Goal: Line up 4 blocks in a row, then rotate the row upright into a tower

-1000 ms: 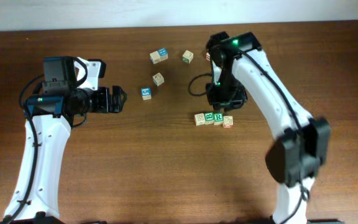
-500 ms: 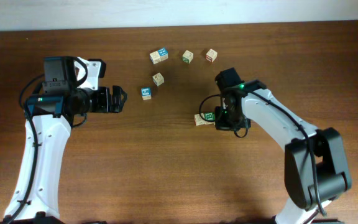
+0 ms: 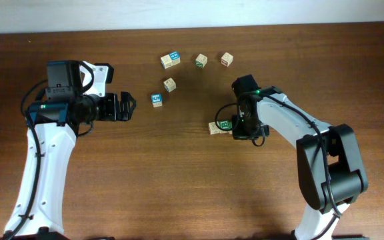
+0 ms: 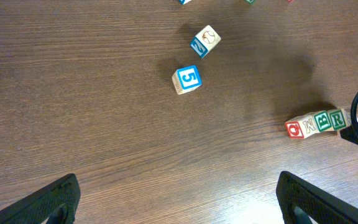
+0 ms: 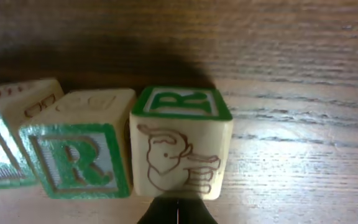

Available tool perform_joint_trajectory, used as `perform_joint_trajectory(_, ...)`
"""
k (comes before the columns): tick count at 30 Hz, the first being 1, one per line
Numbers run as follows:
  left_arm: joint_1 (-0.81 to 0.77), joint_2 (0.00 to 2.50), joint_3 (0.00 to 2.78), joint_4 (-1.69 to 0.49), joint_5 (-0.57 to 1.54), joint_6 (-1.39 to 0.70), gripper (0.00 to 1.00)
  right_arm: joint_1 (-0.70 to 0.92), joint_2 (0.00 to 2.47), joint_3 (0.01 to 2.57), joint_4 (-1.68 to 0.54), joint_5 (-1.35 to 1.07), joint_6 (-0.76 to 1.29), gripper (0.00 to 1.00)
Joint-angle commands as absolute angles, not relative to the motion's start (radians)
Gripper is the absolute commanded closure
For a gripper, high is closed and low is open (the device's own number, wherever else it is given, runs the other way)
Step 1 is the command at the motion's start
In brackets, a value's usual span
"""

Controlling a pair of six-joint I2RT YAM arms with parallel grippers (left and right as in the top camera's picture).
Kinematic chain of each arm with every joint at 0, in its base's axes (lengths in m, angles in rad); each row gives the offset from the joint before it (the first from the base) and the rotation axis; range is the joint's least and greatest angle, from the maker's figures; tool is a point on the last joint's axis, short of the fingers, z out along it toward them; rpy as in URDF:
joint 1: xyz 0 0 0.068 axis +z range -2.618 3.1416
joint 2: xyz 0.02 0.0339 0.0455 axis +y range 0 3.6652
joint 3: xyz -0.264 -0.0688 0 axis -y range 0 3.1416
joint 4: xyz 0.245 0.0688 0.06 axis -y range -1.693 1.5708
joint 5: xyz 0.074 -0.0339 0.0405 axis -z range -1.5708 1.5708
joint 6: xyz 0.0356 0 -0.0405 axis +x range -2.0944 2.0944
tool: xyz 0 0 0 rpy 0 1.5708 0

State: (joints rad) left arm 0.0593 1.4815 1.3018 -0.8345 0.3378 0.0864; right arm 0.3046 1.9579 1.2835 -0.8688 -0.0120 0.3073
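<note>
left tool [image 3: 127, 105] hovering wide open, holding nothing | right tool [image 3: 243, 127] sitting fully closed on nothing, tip just beside end block [image 5: 182, 143] | four blocks [image 3: 220, 126] lying in touching row on desk [image 3: 179, 180]

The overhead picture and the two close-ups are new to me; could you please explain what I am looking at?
These are two robot arms at a wooden table. The overhead picture looks straight down on both; the other two come from cameras on the wrists. The left arm hangs with its jaws wide open, holding nothing; its camera sees a row of four alphabet blocks and a loose blue "5" cube. The right arm has its jaws shut and empty, their tip right beside the end block of that row, which shows an animal drawing on top and a green R on its side. More loose cubes lie scattered higher in the overhead picture.
</note>
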Motion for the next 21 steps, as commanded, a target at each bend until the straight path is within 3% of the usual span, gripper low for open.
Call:
perform_joint_trajectory(1,0.062,1.485,1.316,-0.836,0.352,0.100,0.01,0.305,1.929,1.330,-0.953,-0.052,0.266,0.96)
perform_joint_trajectory(7,0.062,1.485,1.316,-0.836,0.352,0.100,0.01,0.207,1.891,1.371,-0.990,-0.031,0.231,0.96)
perform_joint_trajectory(10,0.062,1.485,1.316,-0.836,0.352,0.100,0.01,0.157,1.919,1.362,-0.899,-0.076,0.141,0.96)
perform_joint_trajectory(21,0.062,1.485,1.316,-0.836,0.352,0.100,0.01,0.163,2.021,1.361,-0.845,-0.253,0.157,0.96)
